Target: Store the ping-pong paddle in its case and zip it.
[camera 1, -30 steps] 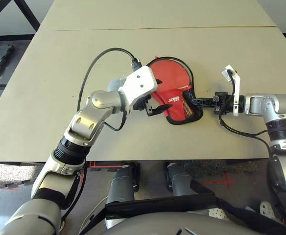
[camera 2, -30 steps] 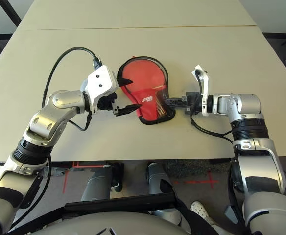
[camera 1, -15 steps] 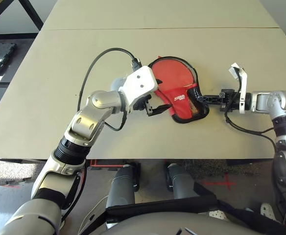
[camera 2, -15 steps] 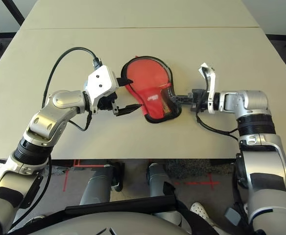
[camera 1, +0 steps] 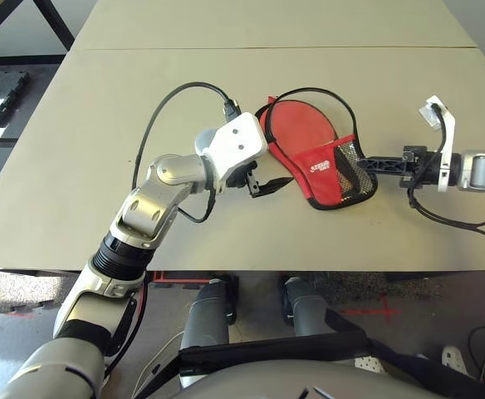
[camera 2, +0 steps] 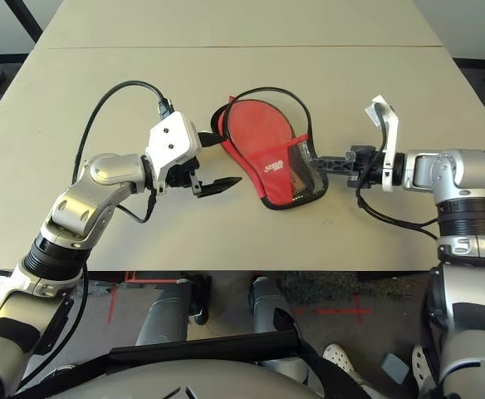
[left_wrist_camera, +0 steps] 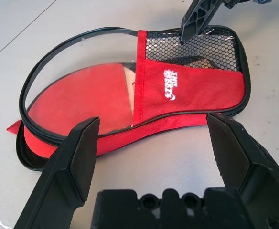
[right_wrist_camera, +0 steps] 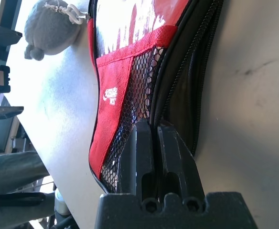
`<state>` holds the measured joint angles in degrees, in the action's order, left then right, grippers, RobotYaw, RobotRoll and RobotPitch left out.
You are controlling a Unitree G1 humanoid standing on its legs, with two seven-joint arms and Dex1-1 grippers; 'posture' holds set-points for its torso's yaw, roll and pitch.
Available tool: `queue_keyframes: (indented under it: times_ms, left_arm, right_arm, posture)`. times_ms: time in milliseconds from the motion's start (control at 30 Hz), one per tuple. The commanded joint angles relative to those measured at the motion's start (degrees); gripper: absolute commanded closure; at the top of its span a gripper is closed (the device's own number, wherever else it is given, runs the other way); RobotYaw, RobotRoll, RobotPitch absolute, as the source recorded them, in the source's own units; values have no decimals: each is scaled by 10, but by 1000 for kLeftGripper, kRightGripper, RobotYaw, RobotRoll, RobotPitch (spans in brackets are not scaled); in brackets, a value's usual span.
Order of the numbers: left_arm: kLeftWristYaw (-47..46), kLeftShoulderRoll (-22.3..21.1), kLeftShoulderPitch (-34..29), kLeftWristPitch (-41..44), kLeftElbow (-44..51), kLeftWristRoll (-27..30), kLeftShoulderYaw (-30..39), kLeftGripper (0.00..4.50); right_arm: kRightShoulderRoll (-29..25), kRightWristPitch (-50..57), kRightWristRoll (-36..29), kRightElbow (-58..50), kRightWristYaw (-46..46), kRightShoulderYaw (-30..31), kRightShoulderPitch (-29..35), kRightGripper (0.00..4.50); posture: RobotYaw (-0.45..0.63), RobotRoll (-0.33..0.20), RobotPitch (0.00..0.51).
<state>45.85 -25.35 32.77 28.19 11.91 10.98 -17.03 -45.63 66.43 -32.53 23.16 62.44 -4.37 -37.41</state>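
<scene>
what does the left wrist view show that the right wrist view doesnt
Left wrist view alone: the case's round end gaping open, and the red ping-pong paddle lying inside it.

Right wrist view alone: a grey plush ball on a chain at the case's far end.

Both: the red case on the table, with its black mesh pocket and white logo, and fingers of both grippers.
</scene>
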Motion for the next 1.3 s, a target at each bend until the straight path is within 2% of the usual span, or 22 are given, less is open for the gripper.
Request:
queue_keyframes:
  times_ms: [33,100,200,467,567,867,1067,1300]
  left_arm:
    - [6,4,-6,-7,-13,-9,-12,0]
    - [5,6,-3,-8,-16,-9,-13,0]
    - [5,7,-3,-9,-16,-10,-13,0]
    - [3,5,-7,-5,-7,-9,-12,0]
    - [3,6,-7,-4,-5,-9,-13,0]
    - [3,6,-7,-4,-5,-9,-14,0]
    - [5,5,-7,-4,-5,-8,-14,0]
    - [5,6,-4,-3,-5,-8,-16,0]
  right_arm:
    - [5,11,4,-3,-19,1,10,4460]
    - [14,12,6,-3,-28,8,9,4460]
    - [24,3,13,-1,-30,23,5,3721]
    - [32,-33,37,31,-15,52,-18,920]
    - [32,-48,45,43,-5,58,-28,34]
    - [1,-73,58,81,35,58,-57,34]
    - [-13,-71,57,76,59,57,-54,34]
    - [7,-74,70,99,46,62,-49,34]
  posture:
    - [-18,0,218]
    - [-15,0,219]
    - [-8,0,218]
    - [2,0,218]
    - [3,0,218]
    - [0,0,221]
    - [-4,0,222]
    - [-4,0,222]
